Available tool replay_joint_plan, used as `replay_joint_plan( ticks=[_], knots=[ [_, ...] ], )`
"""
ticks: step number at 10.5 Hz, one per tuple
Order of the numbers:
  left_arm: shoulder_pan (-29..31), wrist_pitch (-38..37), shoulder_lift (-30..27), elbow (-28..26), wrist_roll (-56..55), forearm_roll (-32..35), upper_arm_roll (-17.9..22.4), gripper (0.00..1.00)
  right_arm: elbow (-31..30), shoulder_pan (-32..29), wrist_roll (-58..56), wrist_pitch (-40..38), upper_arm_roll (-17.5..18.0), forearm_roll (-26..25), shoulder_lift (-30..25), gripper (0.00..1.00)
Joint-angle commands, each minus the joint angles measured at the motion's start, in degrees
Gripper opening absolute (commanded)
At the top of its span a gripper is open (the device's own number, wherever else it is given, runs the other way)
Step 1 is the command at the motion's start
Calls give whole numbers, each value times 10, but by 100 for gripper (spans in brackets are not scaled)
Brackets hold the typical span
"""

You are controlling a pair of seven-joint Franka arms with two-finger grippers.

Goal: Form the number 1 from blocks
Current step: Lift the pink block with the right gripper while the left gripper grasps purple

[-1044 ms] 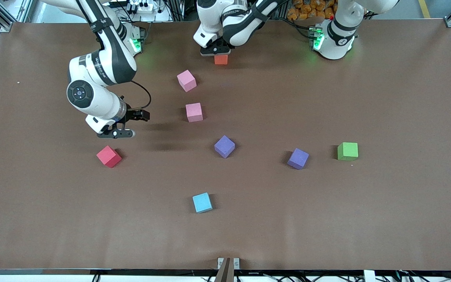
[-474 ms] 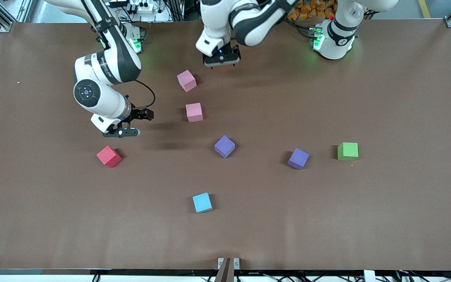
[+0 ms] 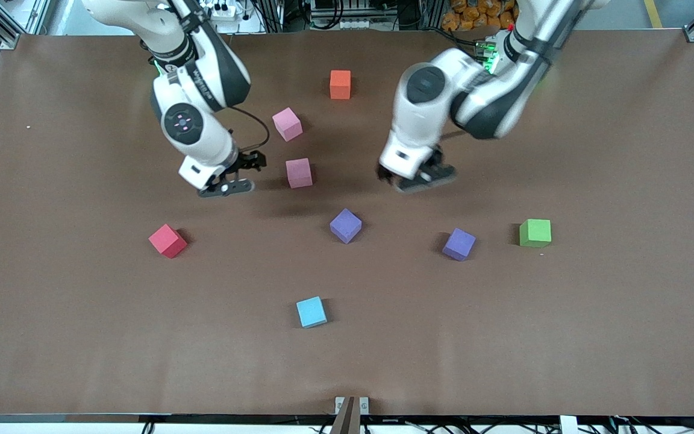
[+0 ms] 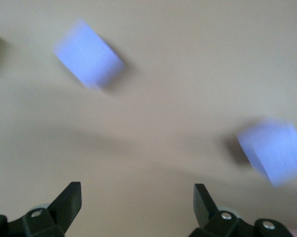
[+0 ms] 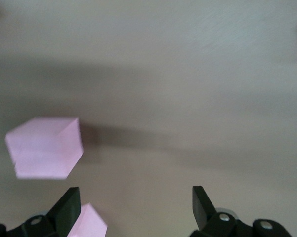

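The orange cube point(image 3: 340, 84) sits alone near the robots' bases. Two light pink cubes point(image 3: 287, 124) point(image 3: 299, 173) lie nearer the camera than it. Nearer still lie two purple cubes point(image 3: 345, 225) point(image 3: 459, 244). My left gripper point(image 3: 417, 178) hangs open and empty over bare table, above the gap between the purple cubes. The left wrist view shows both purple cubes point(image 4: 89, 54) point(image 4: 274, 150) ahead of the open left gripper point(image 4: 137, 197). My right gripper point(image 3: 228, 184) is open and empty beside the nearer pink cube. In the right wrist view, the pink cubes point(image 5: 44, 147) point(image 5: 89, 222) lie beside one finger of the right gripper point(image 5: 136, 202).
A red cube point(image 3: 167, 240) lies toward the right arm's end of the brown table point(image 3: 594, 337). A green cube point(image 3: 535, 232) lies toward the left arm's end, beside the purple cubes. A light blue cube point(image 3: 311, 312) lies nearest the camera.
The left gripper has let go of the orange cube and swung out over the table's middle. The right gripper has moved from above the red cube toward the pink cubes.
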Motion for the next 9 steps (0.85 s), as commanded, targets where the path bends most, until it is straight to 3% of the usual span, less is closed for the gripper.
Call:
replay_joint_plan(
  ticks=[1,3,6,9],
  knots=[
    [-3,-16,11,45,19,-33,95,100,-69,28,2,27,34,7,-50,100],
    [-4,-16,47,85,19,-90,153,100,-96,83,2,38,41,7,-51,100],
    [-15,24,98,86,-55,-109,157,100,-149,135,5,98,45,7,-47,100],
    [-29,71,143,86,-136,-104,164,100,-160,159,22,157,56,6,-23,100]
  ],
)
